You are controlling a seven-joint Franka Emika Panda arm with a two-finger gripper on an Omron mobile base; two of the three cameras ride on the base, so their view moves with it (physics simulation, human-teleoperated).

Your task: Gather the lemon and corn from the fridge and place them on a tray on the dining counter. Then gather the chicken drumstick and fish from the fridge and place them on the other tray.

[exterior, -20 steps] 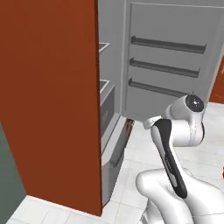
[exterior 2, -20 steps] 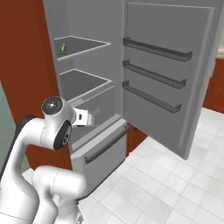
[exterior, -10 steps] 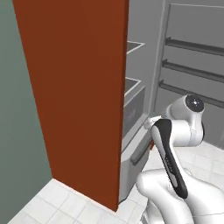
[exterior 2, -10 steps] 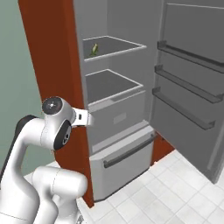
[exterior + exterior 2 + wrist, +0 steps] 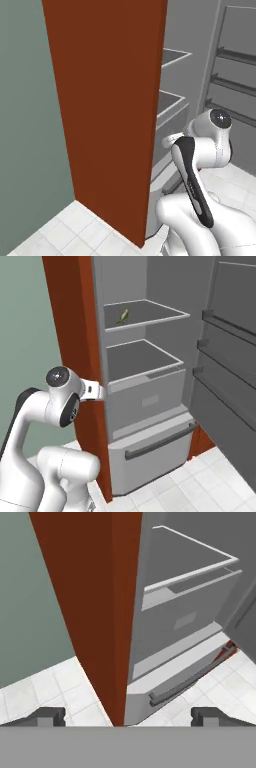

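One corn, two shelves

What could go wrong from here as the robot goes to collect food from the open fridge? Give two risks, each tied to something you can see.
1. The red-brown panel stands directly ahead of the open gripper, between it and the fridge; reaching straight in could hit that edge.
2. The small green item lies toward the front left of the upper shelf, so a reach for it might clip the shelf front or the open door.
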